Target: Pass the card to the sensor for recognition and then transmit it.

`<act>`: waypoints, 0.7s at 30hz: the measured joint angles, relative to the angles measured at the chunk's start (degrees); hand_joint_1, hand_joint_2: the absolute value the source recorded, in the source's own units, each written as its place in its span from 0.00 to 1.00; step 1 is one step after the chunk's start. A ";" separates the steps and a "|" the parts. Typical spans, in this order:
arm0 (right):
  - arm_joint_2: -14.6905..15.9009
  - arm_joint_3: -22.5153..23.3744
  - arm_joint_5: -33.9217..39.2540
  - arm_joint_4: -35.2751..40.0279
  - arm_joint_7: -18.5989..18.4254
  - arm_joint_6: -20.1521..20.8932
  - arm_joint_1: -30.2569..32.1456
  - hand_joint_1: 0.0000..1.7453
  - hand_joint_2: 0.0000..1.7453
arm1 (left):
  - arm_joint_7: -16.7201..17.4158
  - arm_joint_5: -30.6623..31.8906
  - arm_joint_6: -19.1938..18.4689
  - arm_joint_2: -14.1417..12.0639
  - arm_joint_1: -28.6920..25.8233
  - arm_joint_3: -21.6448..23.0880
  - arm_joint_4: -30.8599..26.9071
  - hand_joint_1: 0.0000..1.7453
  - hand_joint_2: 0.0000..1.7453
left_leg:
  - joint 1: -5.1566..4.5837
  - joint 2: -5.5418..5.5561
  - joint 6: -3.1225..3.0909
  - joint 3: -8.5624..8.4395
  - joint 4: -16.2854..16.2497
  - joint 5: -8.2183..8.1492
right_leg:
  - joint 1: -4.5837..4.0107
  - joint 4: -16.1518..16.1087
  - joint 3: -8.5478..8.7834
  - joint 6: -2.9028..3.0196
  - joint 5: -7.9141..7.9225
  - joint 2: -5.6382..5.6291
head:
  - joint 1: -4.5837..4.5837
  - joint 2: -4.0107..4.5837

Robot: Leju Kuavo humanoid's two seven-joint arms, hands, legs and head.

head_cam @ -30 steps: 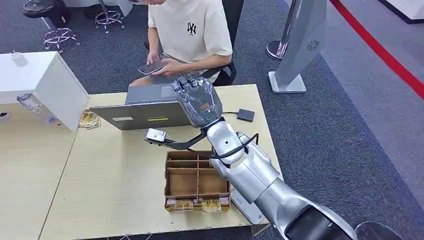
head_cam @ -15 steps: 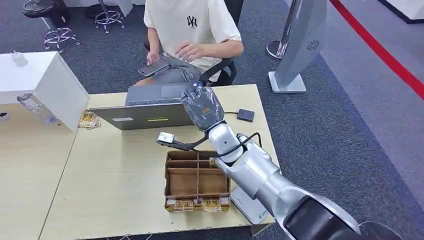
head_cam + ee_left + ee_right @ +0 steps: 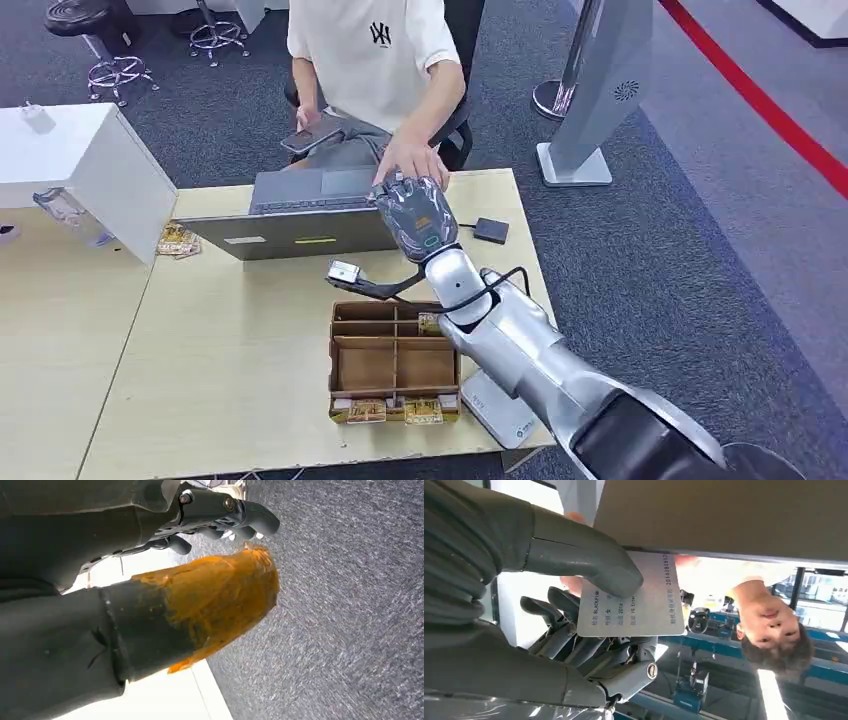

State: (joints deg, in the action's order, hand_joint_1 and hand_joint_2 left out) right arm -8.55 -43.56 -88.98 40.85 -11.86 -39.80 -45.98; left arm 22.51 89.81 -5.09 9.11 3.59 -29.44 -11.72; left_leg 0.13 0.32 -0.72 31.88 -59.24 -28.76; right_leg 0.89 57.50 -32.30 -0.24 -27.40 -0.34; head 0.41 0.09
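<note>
1. Three views, head view first: the right hand [image 3: 418,212] sits just above the frame's centre, reached out over the far edge of the counter [image 3: 230,350] toward the seated person. The person's hand [image 3: 412,160] meets it from above, so I judge this to be the handover step, with the card offered where it can be taken. The laptop [image 3: 290,215] lies left of centre. The divided cardboard tray [image 3: 392,362] sits at lower centre, close under the arm, probably as the card supply. The small dark box [image 3: 491,230] right of the hand may be the sensor, though I cannot be sure.

2. Left wrist view: the left hand [image 3: 220,517] is at the upper centre of the frame, hanging over grey carpet [image 3: 350,605] with its fingers curled in and nothing visible in them; it seems parked clear of the work.

3. Right wrist view: the card [image 3: 634,595] is at the frame's centre, pinched between the right hand's thick thumb, laid across its printed face, and the darker fingers [image 3: 569,630] behind it. Its free end sticks out beyond the thumb, leaving room for the person's fingertips [image 3: 686,560], which show at its far edge.
</note>
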 joint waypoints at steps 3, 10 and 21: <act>0.15 -0.22 -0.02 0.02 -1.08 -0.02 0.00 1.00 1.00 | 0.11 0.00 0.00 0.00 0.00 0.68 0.00 0.00 0.00 | 0.00 0.00 0.00 0.00 0.00 0.00 | 0.00 0.00 0.00 0.00 0.00 0.00 | 0.00 0.00; 0.90 -1.11 0.07 0.68 -3.63 -0.02 0.02 0.00 0.00 | 0.29 -0.46 0.17 0.00 -0.04 2.36 0.00 0.00 0.00 | 0.00 -0.01 0.00 0.01 0.00 0.00 | 0.00 0.00 -0.01 0.00 0.00 0.00 | 0.00 0.00; 1.73 1.97 0.33 10.52 -0.98 -0.02 4.62 0.00 0.00 | 0.39 -0.74 0.28 0.02 -0.06 4.29 0.00 0.00 0.00 | 0.00 0.02 0.00 0.03 0.00 0.00 | 0.00 0.00 -0.02 0.00 0.00 0.02 | 0.00 0.00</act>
State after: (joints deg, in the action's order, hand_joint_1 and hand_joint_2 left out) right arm -6.82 -41.59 -88.65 51.37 -12.84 -39.82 -41.36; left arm 22.91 89.07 -4.81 9.14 3.52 -25.16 -11.72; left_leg 0.13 0.34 -0.72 31.91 -59.24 -28.77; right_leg 0.88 57.50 -32.32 -0.24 -27.41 -0.32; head 0.42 0.09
